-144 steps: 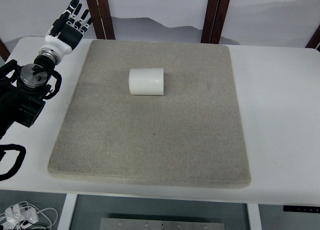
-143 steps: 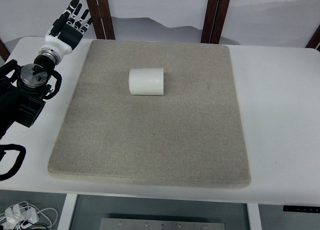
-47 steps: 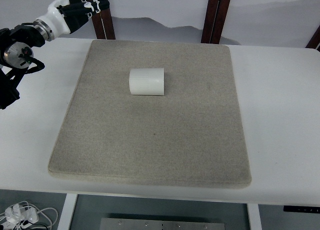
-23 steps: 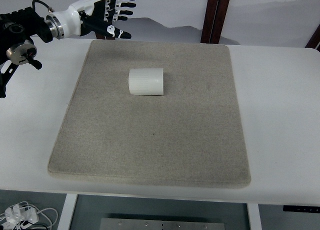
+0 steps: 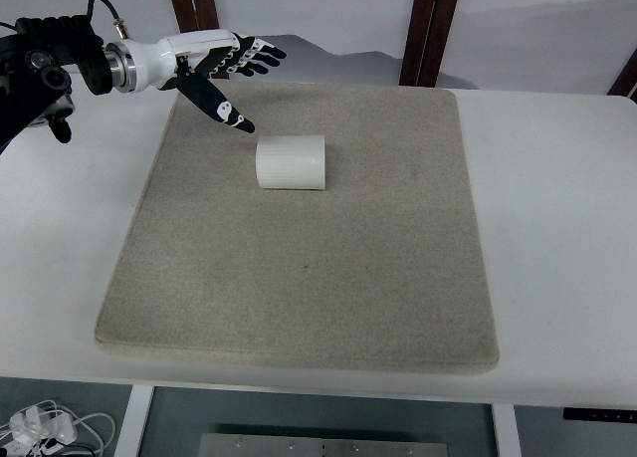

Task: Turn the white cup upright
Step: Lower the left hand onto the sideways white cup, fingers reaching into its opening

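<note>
While the left arm is seen entering from the far left corner of the scene, its black joints and cabling are cut off by the picture's left edge, and a white forearm is extended rightward from them. At the end of that forearm the left hand (image 5: 221, 67) is held above the far left corner of the mat (image 5: 299, 308), with its fingers (image 5: 261, 53) spread and nothing grasped; the thumb is angled down and toward the near side, its tip just short of the cup. Further right, the white cup (image 5: 292, 162) is found lying on its side on the grey mat, in the far half and a little left of the middle, its ribbed wall turned upward and its axis running left to right. No contact between hand and cup can be made out. The mat is laid on a white table (image 5: 557, 238), whose bare surface is shown to the right, and dark wooden posts are seen at the far edge
</note>
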Motion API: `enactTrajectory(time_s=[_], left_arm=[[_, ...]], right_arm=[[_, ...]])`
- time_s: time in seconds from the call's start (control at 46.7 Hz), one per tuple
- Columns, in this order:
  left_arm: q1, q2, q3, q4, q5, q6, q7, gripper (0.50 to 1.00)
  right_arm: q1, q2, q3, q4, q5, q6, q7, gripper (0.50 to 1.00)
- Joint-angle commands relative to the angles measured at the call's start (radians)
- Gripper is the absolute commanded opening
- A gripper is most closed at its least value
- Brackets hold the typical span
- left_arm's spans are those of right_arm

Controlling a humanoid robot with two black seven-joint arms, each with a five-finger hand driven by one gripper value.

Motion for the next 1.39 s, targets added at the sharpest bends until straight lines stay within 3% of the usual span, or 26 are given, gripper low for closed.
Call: enactTrajectory(time_s=[0.0,0.45,0.771,1.371], left_arm=[[0.004,-0.001,0.021,-0.016,0.044,-0.003,0.0,0.999],[-0.027,-0.013,0.138,-0.04,0.136,0.012,0.006,0.999],[-0.029,-0.096,0.138,-0.028,0.23,0.015,0.009,0.999],[-0.052,-0.237,0.141,0.125,0.294,0.072,0.009,0.999]], right_arm=[[0.0,0.0,-0.001,0.0,0.0,0.0,0.0,0.952],[0.0,0.0,-0.001,0.0,0.0,0.0,0.0,0.952],[0.0,0.0,-0.001,0.0,0.0,0.0,0.0,0.952],[0.0,0.0,-0.001,0.0,0.0,0.0,0.0,0.952]])
